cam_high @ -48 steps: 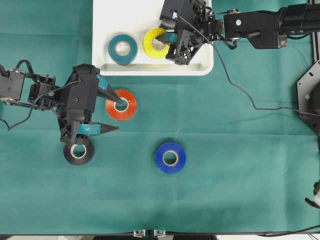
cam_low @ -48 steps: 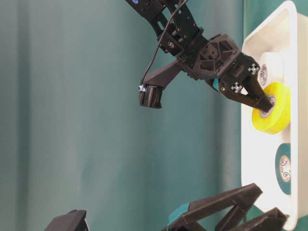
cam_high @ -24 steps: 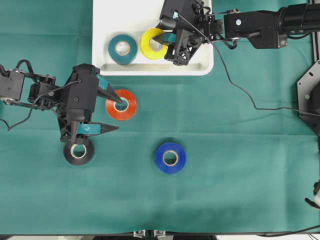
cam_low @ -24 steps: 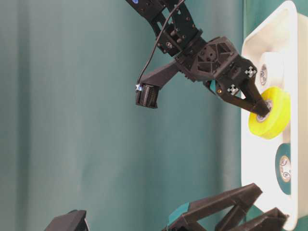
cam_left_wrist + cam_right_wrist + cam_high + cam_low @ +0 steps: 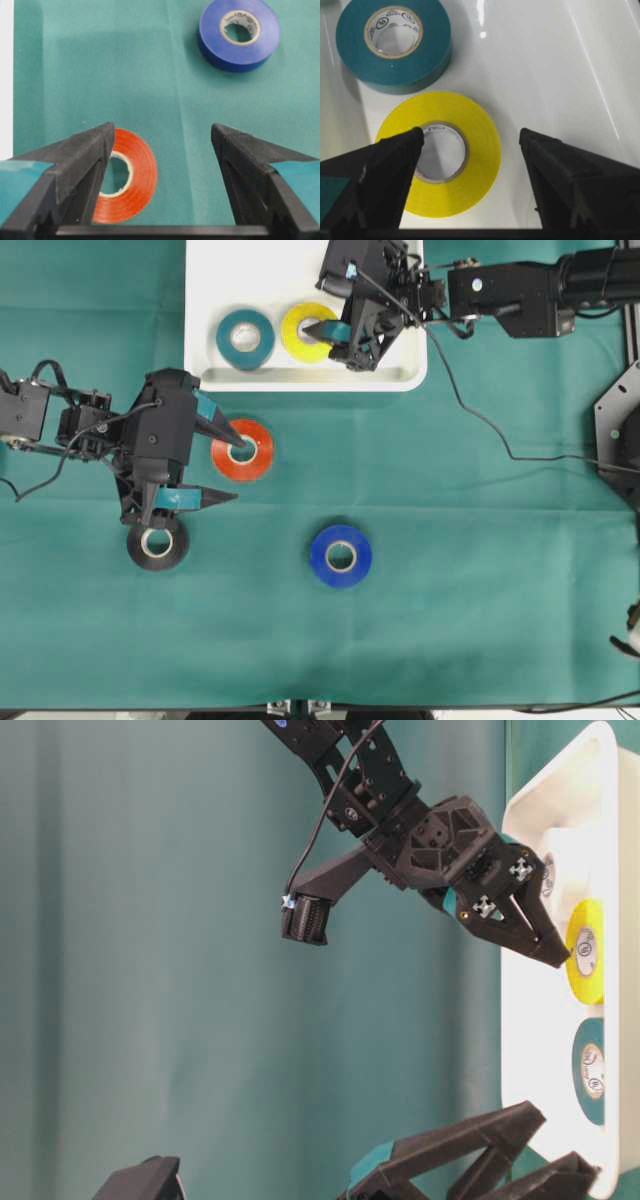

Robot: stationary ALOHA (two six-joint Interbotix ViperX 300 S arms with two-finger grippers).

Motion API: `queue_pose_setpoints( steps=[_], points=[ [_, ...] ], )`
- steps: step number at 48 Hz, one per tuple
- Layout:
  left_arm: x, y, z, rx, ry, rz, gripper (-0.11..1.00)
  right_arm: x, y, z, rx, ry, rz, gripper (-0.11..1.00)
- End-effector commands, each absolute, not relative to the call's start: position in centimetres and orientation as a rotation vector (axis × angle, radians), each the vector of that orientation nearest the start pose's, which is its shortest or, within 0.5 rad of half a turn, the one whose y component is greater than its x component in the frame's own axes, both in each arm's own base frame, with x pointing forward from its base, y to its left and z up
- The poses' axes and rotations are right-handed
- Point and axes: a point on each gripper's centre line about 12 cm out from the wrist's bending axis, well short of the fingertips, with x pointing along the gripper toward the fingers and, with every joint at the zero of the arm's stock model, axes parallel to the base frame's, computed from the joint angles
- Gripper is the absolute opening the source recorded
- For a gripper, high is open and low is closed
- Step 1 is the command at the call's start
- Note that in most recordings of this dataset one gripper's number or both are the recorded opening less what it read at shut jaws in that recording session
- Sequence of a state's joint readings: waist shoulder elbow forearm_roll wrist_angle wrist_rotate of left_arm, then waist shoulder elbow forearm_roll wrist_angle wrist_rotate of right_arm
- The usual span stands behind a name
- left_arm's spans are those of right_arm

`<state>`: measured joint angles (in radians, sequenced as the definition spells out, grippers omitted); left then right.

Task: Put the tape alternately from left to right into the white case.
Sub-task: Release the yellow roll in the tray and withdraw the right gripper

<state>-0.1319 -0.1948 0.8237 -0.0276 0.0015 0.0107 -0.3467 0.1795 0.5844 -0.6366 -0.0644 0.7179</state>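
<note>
We start at the lower part of the overhead view: a blue roll [image 5: 341,556] lies flat on the green cloth [image 5: 480,590], lower centre, alone. Left of it sits a black roll [image 5: 157,545], partly under the left gripper [image 5: 237,472]. That gripper hangs at centre left, jaws wide apart and holding nothing. In its wrist view one finger [image 5: 87,165] overlaps the red-orange roll [image 5: 242,450], the other stands over bare cloth.

Further up, the white case [image 5: 215,270] sits at the top centre. Inside, a teal roll [image 5: 246,337] and a yellow roll [image 5: 311,331] lie flat, just beside each other near the case's lower rim. The right gripper [image 5: 328,345] is over the yellow roll, jaws spread and gripping nothing; in the wrist view one fingertip [image 5: 400,160] covers the roll's core edge, the other is off it over white plastic.
</note>
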Motion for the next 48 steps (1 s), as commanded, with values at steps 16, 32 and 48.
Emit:
queue_pose_setpoints(
  steps=[16,32,48],
  points=[
    [33.9,-4.6,19.7,0.022,0.597,-0.125,0.93,39.7,-13.2,14.4,0.202,0.648,-0.308,0.83],
    [33.9,-4.6,19.7,0.023,0.600,-0.125,0.93,38.7,-9.2,17.6,0.165,0.584,-0.219,0.82],
    [33.9,-4.6,19.7,0.024,0.600,-0.126,0.93,37.0,-3.9,19.0,0.132,0.551,-0.083,0.82]
  ],
)
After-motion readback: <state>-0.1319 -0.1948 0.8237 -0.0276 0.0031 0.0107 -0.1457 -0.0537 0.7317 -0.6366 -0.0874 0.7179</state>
